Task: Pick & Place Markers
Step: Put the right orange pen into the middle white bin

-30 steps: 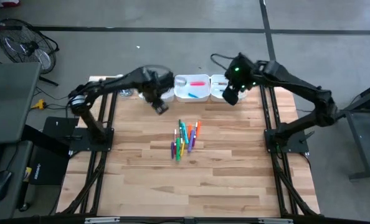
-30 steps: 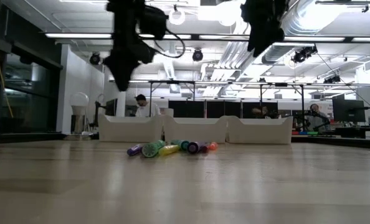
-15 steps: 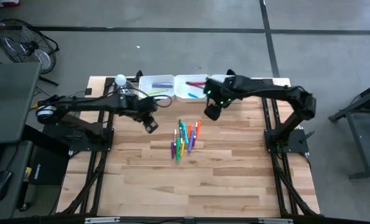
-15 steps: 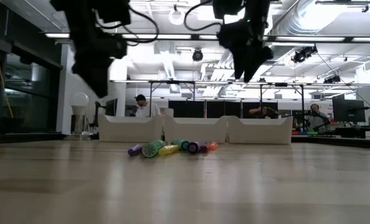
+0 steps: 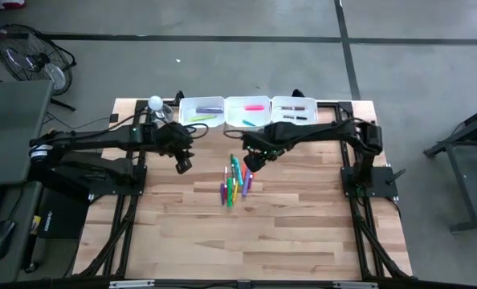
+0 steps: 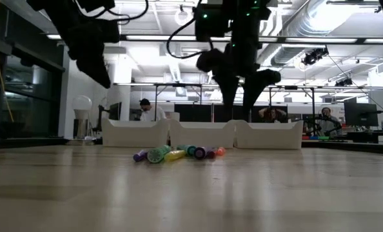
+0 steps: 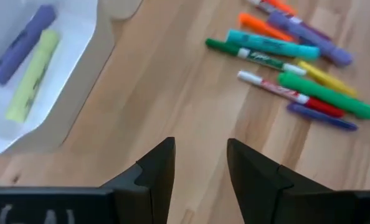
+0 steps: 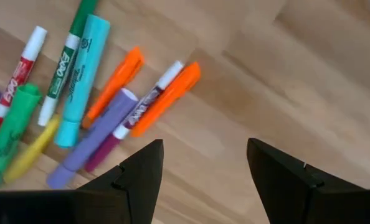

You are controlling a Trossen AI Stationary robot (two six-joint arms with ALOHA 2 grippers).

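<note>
A loose heap of coloured markers [image 5: 237,178] lies flat on the wooden table near its middle; it also shows in the low view [image 6: 175,153] and in both wrist views [image 7: 284,62] [image 8: 91,112]. My right gripper [image 5: 249,163] [image 6: 241,90] hangs open just above the heap's far right end, pointing steeply down, with nothing between its fingers [image 8: 203,177]. My left gripper [image 5: 182,166] is open and empty [image 7: 200,171], slanting down over bare wood left of the heap. Three white trays stand along the far edge.
The left tray [image 5: 202,112] holds a purple and a yellow marker [image 7: 26,68], the middle tray [image 5: 247,112] a pink and a blue one, the right tray [image 5: 294,111] dark ones. A small white-topped object [image 5: 155,104] stands at the far left corner.
Both grippers have left the trays. My right gripper has swung toward the table's left and near edge and come down over the marker heap, rolling its wrist. My left gripper has drawn back toward the left and near edge, staying at about the same height. The markers have stayed put.
</note>
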